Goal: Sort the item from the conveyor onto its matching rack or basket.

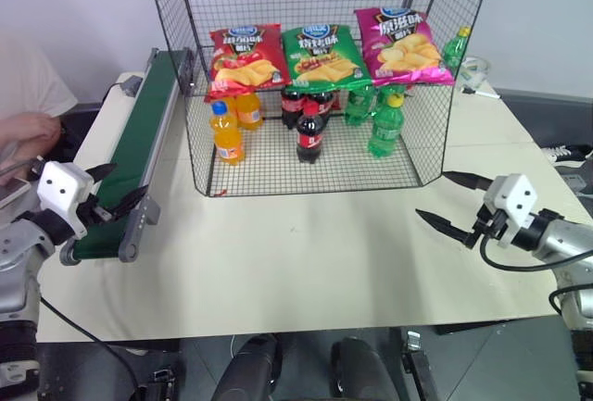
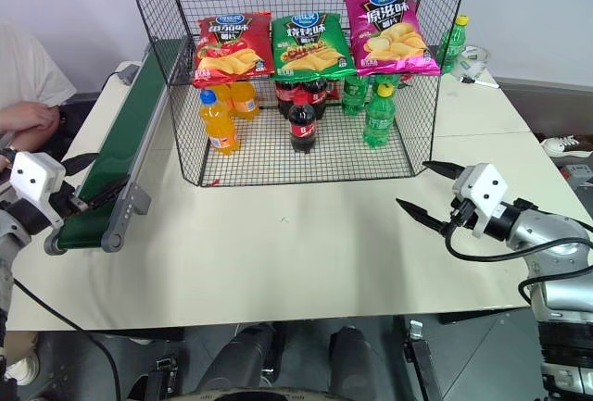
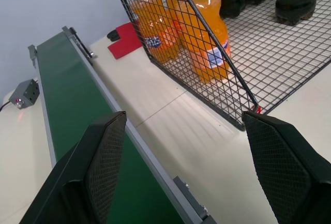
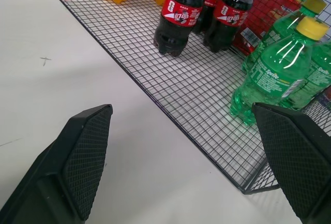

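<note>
Both my arms hang over the table point(image 1: 306, 253) with nothing in them. Left gripper point(image 1: 116, 188): fingers partly open, over the near end of the belt point(image 1: 139, 142). Right gripper point(image 1: 445, 202): fingers spread wide, near the rack's point(image 1: 315, 77) right front corner, apart from it.

Red bag point(image 1: 246, 58): already lying on the rack's middle tier, left slot, beside the green bag point(image 1: 320, 54) and the magenta bag point(image 1: 403, 44). The stretch of belt I can see carries no item. My reading: the sort looks done, or I am waiting for the next piece.

Risks from here:
- Red bag leans forward over the tier's edge, above the orange bottles point(image 1: 227, 132). A knock on the mesh could slide it off. Cause: right arm swinging in too close to the cage.
- Left fingers sit close over the belt rail point(image 3: 124, 131). If the belt runs, or I drop the hand, a fingertip could catch on the rail or block an incoming piece.
- A person's hand point(image 1: 28, 132) rests at the far left, near my left arm. Any wide leftward retreat could strike it.
- Three glossy bags side by side; a slipping pinch on the next one could land it in the wrong slot.
</note>
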`<control>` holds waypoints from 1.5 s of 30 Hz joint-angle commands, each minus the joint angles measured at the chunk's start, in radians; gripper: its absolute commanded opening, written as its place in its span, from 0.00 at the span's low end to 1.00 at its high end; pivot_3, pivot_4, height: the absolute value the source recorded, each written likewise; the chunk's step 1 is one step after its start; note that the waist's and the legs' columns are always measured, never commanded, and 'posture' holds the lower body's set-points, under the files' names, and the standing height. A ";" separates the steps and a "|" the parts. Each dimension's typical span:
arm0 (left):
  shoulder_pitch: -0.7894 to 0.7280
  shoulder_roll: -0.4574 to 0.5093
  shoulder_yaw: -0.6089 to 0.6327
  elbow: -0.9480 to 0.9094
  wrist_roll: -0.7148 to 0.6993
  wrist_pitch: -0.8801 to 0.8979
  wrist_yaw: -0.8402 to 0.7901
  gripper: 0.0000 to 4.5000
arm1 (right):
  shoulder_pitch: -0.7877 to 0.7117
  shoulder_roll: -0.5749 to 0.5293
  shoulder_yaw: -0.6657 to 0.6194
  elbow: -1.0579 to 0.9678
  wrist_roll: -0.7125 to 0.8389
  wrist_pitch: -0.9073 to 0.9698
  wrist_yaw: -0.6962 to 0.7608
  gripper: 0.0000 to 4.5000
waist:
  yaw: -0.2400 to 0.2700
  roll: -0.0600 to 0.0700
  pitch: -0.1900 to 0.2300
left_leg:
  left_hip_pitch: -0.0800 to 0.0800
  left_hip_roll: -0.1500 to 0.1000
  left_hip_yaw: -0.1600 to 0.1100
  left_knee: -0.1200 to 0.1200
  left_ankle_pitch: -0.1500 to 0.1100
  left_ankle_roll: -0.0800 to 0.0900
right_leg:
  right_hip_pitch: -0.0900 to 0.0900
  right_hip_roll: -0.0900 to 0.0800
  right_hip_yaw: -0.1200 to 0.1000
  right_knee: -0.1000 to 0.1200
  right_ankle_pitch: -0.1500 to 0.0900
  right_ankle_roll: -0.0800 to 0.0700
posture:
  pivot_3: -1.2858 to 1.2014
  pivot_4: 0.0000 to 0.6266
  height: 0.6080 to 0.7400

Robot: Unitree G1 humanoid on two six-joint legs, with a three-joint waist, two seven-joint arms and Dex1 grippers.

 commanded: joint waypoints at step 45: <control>0.076 -0.075 0.021 -0.183 -0.127 0.126 -0.029 0.82 | -0.072 0.020 0.017 0.043 0.005 -0.073 -0.009 1.00 | -0.001 0.000 0.000 | 0.000 0.000 0.000 -0.001 0.000 0.000 | 0.000 0.000 0.000 -0.001 0.000 0.000 | 0.52 0.24 1.00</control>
